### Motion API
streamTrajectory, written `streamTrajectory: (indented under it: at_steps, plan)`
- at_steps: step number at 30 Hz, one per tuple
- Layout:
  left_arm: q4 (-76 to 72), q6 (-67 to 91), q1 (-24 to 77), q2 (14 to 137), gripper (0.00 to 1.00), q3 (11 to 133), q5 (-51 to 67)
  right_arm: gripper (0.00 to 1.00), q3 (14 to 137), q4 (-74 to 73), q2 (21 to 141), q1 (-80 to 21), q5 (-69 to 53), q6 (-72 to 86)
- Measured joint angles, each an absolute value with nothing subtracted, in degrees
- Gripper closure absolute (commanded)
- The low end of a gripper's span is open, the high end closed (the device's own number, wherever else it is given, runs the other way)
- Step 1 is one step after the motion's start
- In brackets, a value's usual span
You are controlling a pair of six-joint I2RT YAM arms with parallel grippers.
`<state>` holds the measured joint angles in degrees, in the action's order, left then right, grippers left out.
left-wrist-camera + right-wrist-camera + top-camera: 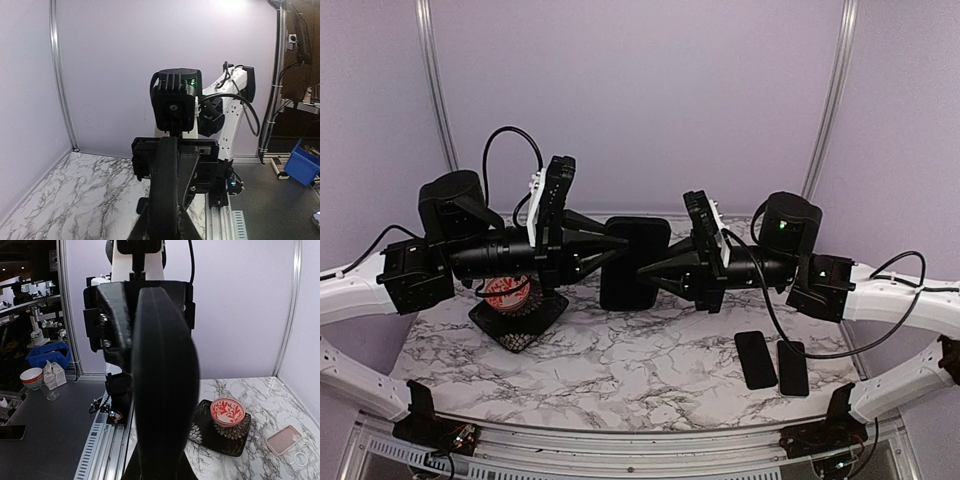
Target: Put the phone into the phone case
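A black phone case (633, 262) is held upright above the table's middle, edge-on in the left wrist view (167, 190) and the right wrist view (162, 390). I cannot tell whether a phone sits inside it. My left gripper (618, 243) is opening around its left edge, also seen in its own view (167, 222). My right gripper (647, 272) is shut on its right edge, also seen in its own view (160, 465). Two dark phones (755, 358) (792, 367) lie flat at the front right.
A black patterned plate (535, 325) with a red-and-white bowl (507, 292) lies under my left arm, and shows in the right wrist view (222, 435). A pale pink case (283, 439) lies beyond it. Purple walls enclose the table.
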<state>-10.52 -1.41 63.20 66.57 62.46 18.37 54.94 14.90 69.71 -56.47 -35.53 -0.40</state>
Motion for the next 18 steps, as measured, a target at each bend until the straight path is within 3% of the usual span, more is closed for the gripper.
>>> streamTrajectory:
  at_steps: [1, 2, 5, 12, 18]
  plan:
    - [-11.16, -1.34, 63.24, 66.48, 0.03, 62.15, 16.69, 1.0, 55.11, 14.41, 69.71, -56.34, -34.92, 0.08]
    - [-11.88, -1.32, 63.33, 66.3, 0.01, 61.8, 14.85, 1.0, 55.29, 13.39, 69.71, -55.99, -34.15, 0.6]
    - [-12.82, -1.32, 63.48, 64.16, 0.01, 59.44, 3.22, 1.0, 56.64, 7.81, 69.71, -51.81, -32.36, 3.16]
    - [-1.61, -3.77, 62.37, 66.48, 0.01, 65.06, -27.83, 1.0, 65.98, -13.1, 75.22, -28.75, -28.56, 8.69]
    - [7.4, -1.28, 57.56, 71.81, 0.01, 66.17, -31.44, 1.0, 67.37, -24.58, 87.22, -12.67, -31.81, 8.1]
